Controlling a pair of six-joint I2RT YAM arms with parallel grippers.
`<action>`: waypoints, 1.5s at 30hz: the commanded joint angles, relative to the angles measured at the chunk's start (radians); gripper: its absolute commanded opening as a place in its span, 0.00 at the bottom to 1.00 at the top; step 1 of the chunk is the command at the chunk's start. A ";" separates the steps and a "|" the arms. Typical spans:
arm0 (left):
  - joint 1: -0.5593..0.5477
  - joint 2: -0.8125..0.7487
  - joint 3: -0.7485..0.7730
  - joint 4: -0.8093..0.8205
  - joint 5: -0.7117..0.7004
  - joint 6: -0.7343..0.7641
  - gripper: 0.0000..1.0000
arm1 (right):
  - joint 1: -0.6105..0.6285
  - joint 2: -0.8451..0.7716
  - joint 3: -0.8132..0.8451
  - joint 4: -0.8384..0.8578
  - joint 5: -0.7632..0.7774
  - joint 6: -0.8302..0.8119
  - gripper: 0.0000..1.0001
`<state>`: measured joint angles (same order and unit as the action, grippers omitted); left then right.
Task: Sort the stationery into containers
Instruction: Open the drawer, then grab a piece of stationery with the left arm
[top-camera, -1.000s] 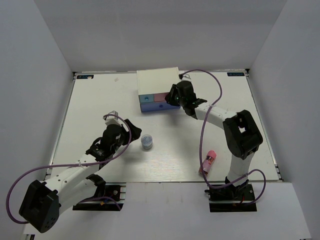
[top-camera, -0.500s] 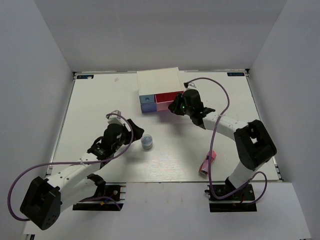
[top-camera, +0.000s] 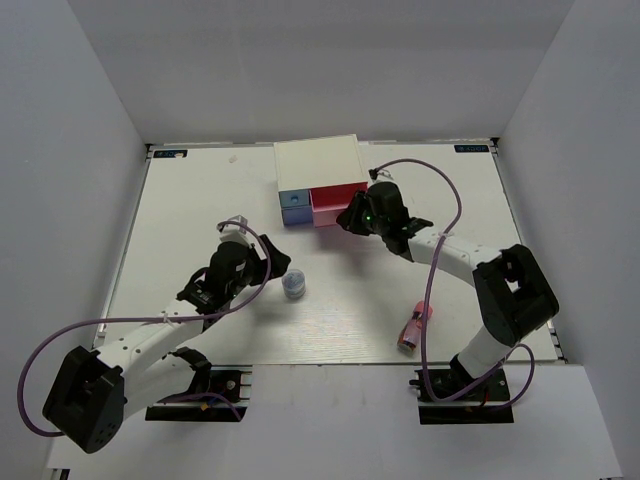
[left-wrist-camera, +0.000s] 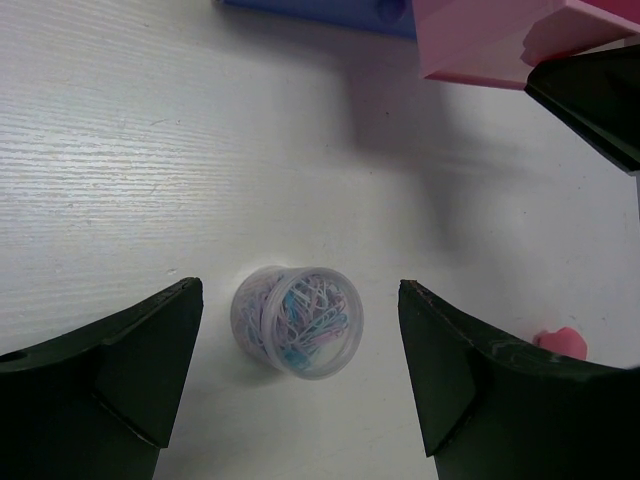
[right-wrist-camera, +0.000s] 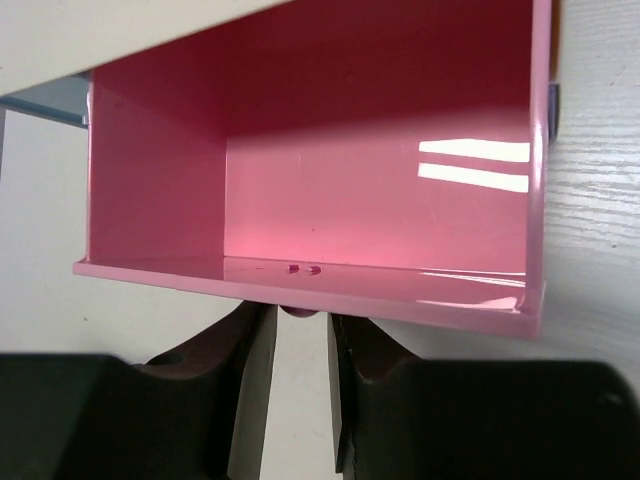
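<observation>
We see a small white box-shaped drawer chest (top-camera: 315, 158) at the far side of a pale table (top-camera: 180, 220). Its glossy pink plastic drawer (right-wrist-camera: 370, 180) stands open and empty. The right gripper (right-wrist-camera: 300, 330) has its fingers pinched together on the drawer's tiny pink knob (right-wrist-camera: 298, 312). We judge that more pull here could slide the drawer right out, or drag the light chest forward, and the small knob could slip free. The left gripper (left-wrist-camera: 298, 305) is spread wide, still above and short of a small round clear pot of coloured paper clips (left-wrist-camera: 298, 320), not touching it. We think an off-centre squeeze could shoot the smooth round pot sideways or tip it. We cannot tell whether it has a lid. A fat pink cylindrical tube (top-camera: 414, 325) lies near the table's near edge, beside the right arm, where a nudge might roll it off.
</observation>
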<state>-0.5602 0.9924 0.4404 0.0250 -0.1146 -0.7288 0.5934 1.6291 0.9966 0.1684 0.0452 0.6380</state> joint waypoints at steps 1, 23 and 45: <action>-0.004 -0.005 0.040 -0.019 0.001 0.025 0.89 | 0.019 -0.041 -0.021 -0.023 -0.019 0.035 0.18; -0.090 0.081 0.195 -0.172 0.102 0.410 0.93 | 0.016 -0.319 -0.194 -0.031 -0.286 -0.413 0.61; -0.219 0.446 0.383 -0.358 -0.017 0.537 0.93 | -0.072 -0.387 -0.214 -0.035 -0.383 -0.522 0.88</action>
<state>-0.7612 1.4124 0.7872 -0.2699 -0.0742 -0.2050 0.5323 1.2388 0.7551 0.1028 -0.3180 0.1162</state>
